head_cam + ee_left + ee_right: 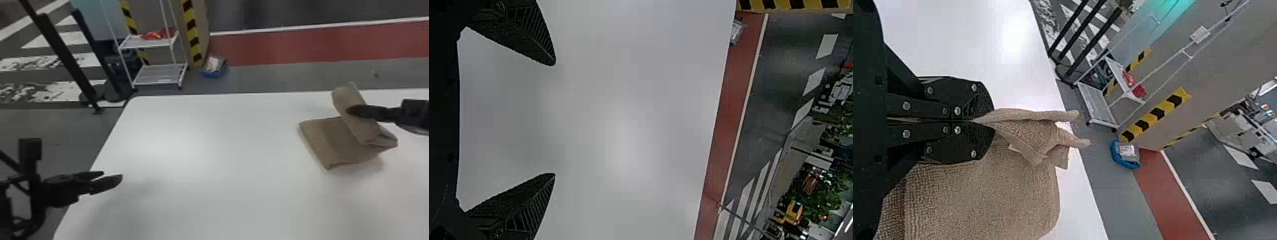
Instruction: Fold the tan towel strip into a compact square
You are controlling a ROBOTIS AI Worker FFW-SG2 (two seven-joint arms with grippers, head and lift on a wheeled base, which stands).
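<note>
The towel (332,138) lies toward the right of the table (207,159), near its far edge, partly folded, with one flap raised above the flat layers. The right gripper (984,121) has its fingers pinched together on a gathered bit of that flap, the loose corners poking out past the tips. The left gripper (554,119) is over the left side of the table, fingers spread wide and empty.

I'd expect the cloth to be light, soft and floppy, with no real stiffness of its own — a raised flap will sag and curl unless guided. The pebbly weave should grip well between the fingers, so slipping looks unlikely, and nothing here is fragile. The likelier trouble is bunching, or the bottom layers dragging along the table with the flap.

The best hold is probably close to a corner of the flap, taking all its plies together — a shallow pinch, so the edge comes down straight.
</note>
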